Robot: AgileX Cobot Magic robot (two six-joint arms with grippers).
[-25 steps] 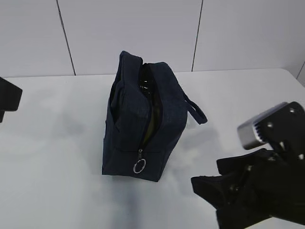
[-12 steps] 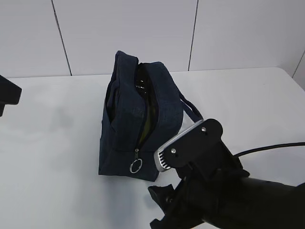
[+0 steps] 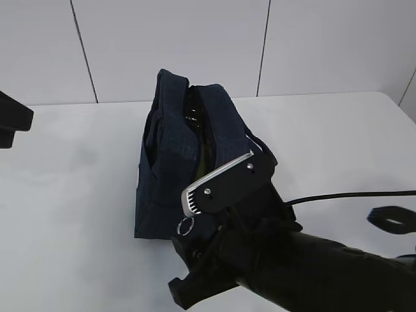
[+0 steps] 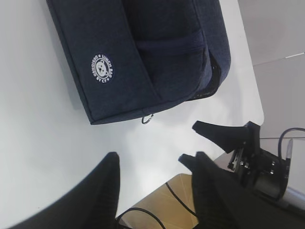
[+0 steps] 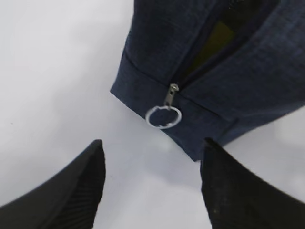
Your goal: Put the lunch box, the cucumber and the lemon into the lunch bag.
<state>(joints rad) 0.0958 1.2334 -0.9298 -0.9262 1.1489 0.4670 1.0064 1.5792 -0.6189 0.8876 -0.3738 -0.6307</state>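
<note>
The dark navy lunch bag (image 3: 172,156) stands mid-table, its top zipper open along most of its length. Its silver ring pull (image 5: 163,116) hangs at the near end. Through the slit a yellowish-green patch (image 5: 214,38) shows; I cannot tell what it is. The lunch box, the cucumber and the lemon are hidden. My right gripper (image 5: 150,148) is open and empty just in front of the ring pull, over bare table; in the exterior view the right gripper (image 3: 175,265) covers the bag's near right corner. My left gripper (image 4: 155,162) is open and empty, well away from the lunch bag (image 4: 143,52).
The white table (image 3: 71,195) ends at a pale panelled wall behind the bag. A loop handle (image 3: 260,146) sticks out on the bag's right side. A black cable (image 3: 351,195) trails from the right arm. The left arm (image 3: 12,118) sits at the far left edge.
The right arm has swung left across the foreground, from the lower right corner to the bag's near end by the ring pull. The left arm has moved too.
</note>
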